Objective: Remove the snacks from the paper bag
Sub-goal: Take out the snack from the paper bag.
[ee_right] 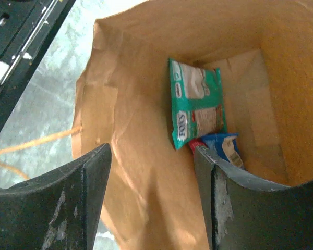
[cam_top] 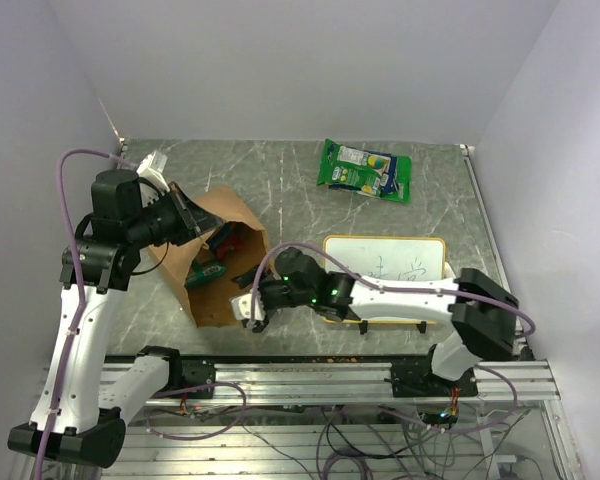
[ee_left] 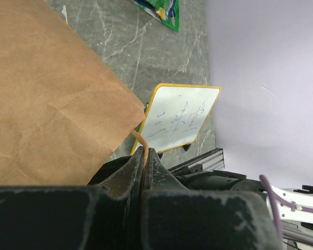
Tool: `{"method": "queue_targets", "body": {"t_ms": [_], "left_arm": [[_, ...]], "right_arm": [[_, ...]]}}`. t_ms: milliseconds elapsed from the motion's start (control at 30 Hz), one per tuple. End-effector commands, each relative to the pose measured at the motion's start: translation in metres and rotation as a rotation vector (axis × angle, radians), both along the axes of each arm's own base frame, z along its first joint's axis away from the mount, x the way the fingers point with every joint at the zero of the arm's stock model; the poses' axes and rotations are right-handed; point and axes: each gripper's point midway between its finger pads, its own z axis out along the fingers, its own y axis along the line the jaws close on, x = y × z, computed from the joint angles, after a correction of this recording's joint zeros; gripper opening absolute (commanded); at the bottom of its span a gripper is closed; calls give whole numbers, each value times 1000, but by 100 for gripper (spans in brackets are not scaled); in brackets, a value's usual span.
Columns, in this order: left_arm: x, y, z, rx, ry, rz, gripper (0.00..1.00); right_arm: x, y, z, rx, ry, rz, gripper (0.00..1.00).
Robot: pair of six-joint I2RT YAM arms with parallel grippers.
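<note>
Top external view: near the left edge of the grey marbled worktop (cam_top: pixel 300 200), the left fingers (cam_top: pixel 192 216) are pinched fully together on the string handle of a tall brown kraft paper bag (cam_top: pixel 220 292). The left wrist view shows the bag's thin tan string handle (ee_left: pixel 137 139) running down into the closed fingers.

The paper bag lies tilted on its side in the near left part of the worktop, with its mouth gaping towards the right. Deep inside lies a glossy teal-and-white packet (ee_right: pixel 195 104), flat against the paper. Just below it is a smaller blue pouch (ee_right: pixel 225 147), and a sliver of red packet (ee_right: pixel 196 144) shows where the two meet.

At the bag's mouth the right fingers (cam_top: pixel 250 312) stand well apart and clasp nothing. In the right wrist view one finger hides part of the blue pouch, and whether it touches the pouch cannot be told.

Right of the bag, a rectangular whiteboard with an orange-yellow frame (cam_top: pixel 385 262) lies towards the near right of the worktop, with faint handwriting on it. Well apart, near the far edge, a larger green bag with a blue-white label (cam_top: pixel 365 170) lies flat.

Small crumbs dot the near edge of the worktop beside an aluminium rail (cam_top: pixel 310 378). Plain white walls (cam_top: pixel 280 60) close in the left, far and right sides.
</note>
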Motion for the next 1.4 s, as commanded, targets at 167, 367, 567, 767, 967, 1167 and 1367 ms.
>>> {"method": "queue_targets", "body": {"t_ms": [167, 367, 567, 767, 967, 1167, 1367], "left_arm": [[-4, -7, 5, -34, -13, -32, 7], [6, -17, 13, -71, -31, -81, 7], [10, -18, 10, -50, -30, -103, 7], [12, -21, 12, -41, -25, -137, 7], [12, -21, 19, -19, -48, -161, 7], [12, -19, 26, 20, -71, -177, 7], [10, -22, 23, -7, -64, -192, 7]], "right_arm": [[35, 63, 2, 155, -50, -159, 56], [59, 71, -19, 186, -31, -231, 54], [67, 78, -45, 147, -46, -200, 53], [85, 92, -66, 125, -34, -226, 51], [98, 96, -83, 100, -29, -218, 43], [105, 97, -99, 54, -61, -203, 48], [112, 107, -107, 42, -83, -195, 51]]}}
